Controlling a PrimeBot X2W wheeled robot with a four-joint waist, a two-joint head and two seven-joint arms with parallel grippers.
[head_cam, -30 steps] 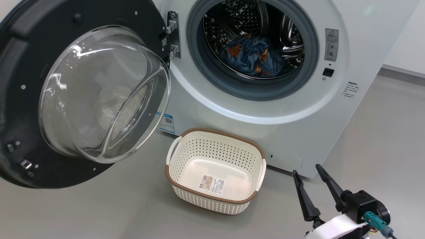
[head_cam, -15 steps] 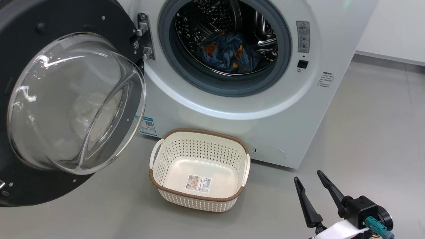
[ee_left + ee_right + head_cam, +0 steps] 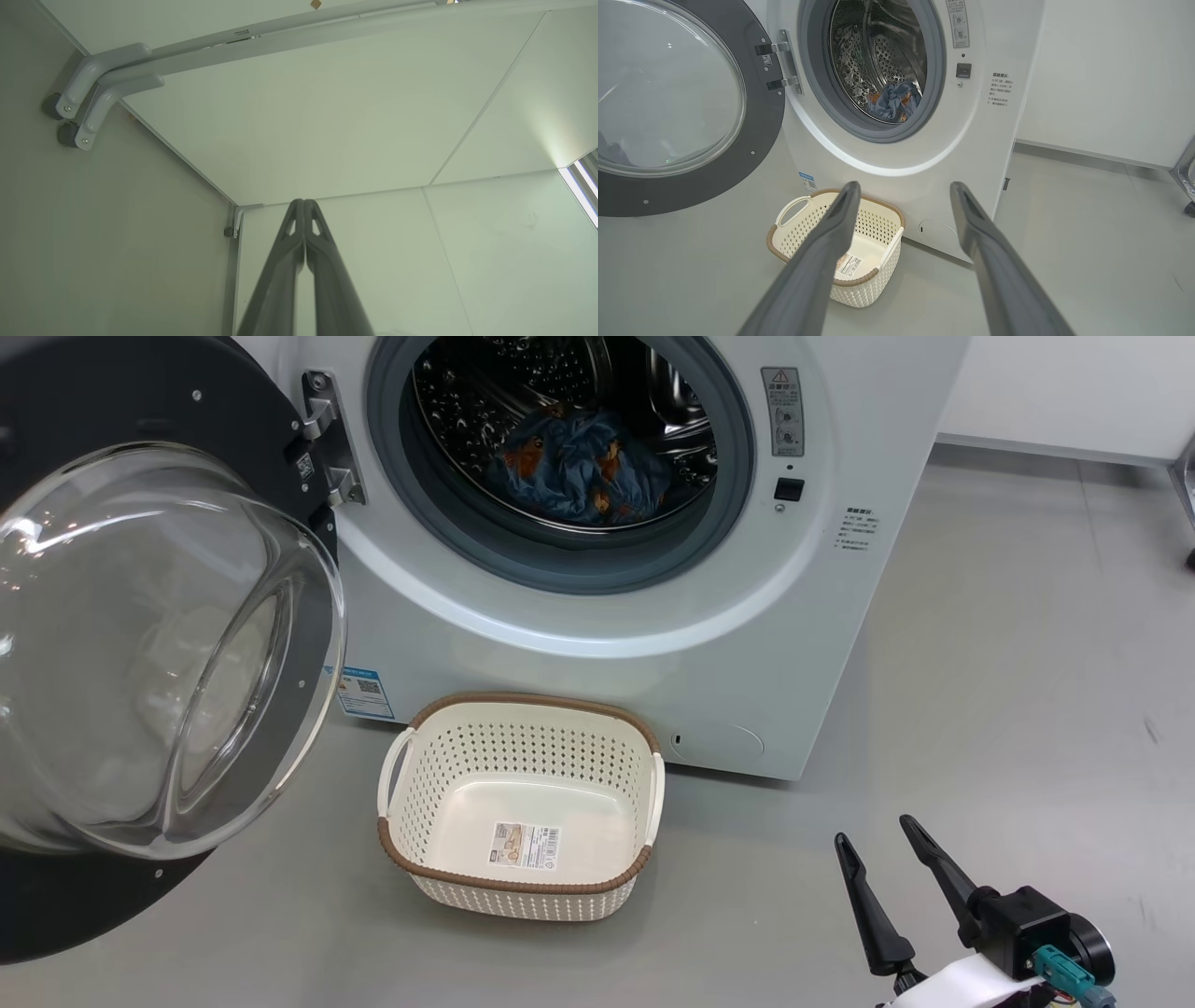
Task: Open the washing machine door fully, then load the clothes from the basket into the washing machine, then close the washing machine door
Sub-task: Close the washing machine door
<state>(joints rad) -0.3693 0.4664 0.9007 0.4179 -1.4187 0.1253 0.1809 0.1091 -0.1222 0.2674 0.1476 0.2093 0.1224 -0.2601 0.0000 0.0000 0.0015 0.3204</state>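
The white washing machine (image 3: pixel 597 635) (image 3: pixel 985 140) stands with its door (image 3: pixel 140 644) (image 3: pixel 668 93) swung wide open to the left, glass bowl facing out. Blue clothes (image 3: pixel 579 467) (image 3: pixel 893 100) with orange figures lie inside the steel drum. On the floor before the machine sits the cream basket (image 3: pixel 519 807) (image 3: pixel 836 249), holding nothing but its bottom label. At the lower right of the head view, my right gripper (image 3: pixel 876 829) (image 3: pixel 903 186) is open and holds nothing, well clear of the basket. My left gripper (image 3: pixel 304 201) is shut on nothing, its fingers pointing at pale wall panels.
Grey floor (image 3: pixel 1008 644) spreads to the right of the machine up to a white wall (image 3: pixel 1074 392). A metal leg with a castor (image 3: pixel 1186 177) stands at the far right. Grey bracket arms (image 3: pixel 107 84) run along the panels seen by the left wrist.
The head camera has swung right and down: the machine, door and basket sit further left in the picture. The right gripper has stayed open at the lower right.
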